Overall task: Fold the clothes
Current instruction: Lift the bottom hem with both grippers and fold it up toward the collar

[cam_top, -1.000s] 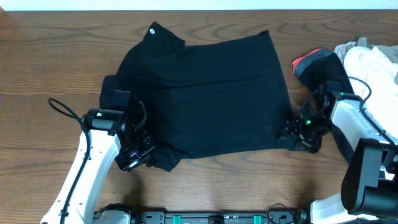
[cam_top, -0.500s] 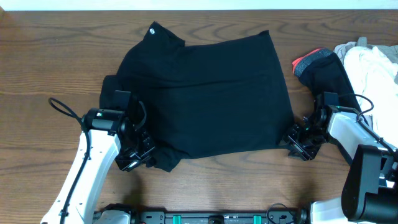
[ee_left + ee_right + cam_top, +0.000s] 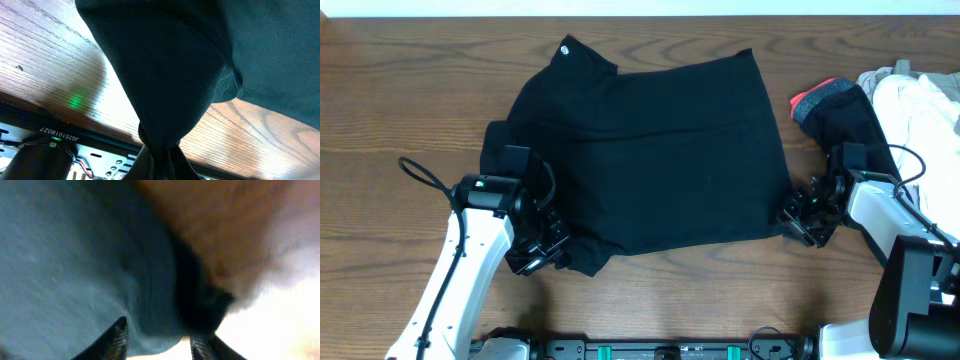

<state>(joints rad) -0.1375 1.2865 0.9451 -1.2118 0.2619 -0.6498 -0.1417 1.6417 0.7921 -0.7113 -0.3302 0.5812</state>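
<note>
Black T-shirt (image 3: 660, 150) lies in the middle of the desk (image 3: 400, 100) and looks part-folded. Your left hand (image 3: 535, 257) pinches its near-left corner; your right hand (image 3: 799, 214) is spread around the near-right corner. The pile (image 3: 910, 100) at the right edge is unfolded.

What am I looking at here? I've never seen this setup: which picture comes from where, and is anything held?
Two white robot arms work at a wooden table, each ending in a two-finger gripper. The wide picture looks down from above. The two close-ups come from cameras on the wrists. A black T-shirt lies spread on the table, with a white garment and a red-edged black one at the right. The left gripper is shut on the shirt's near-left corner. The right gripper has its fingers either side of the shirt's near-right edge. It is not pinching the cloth yet.
</note>
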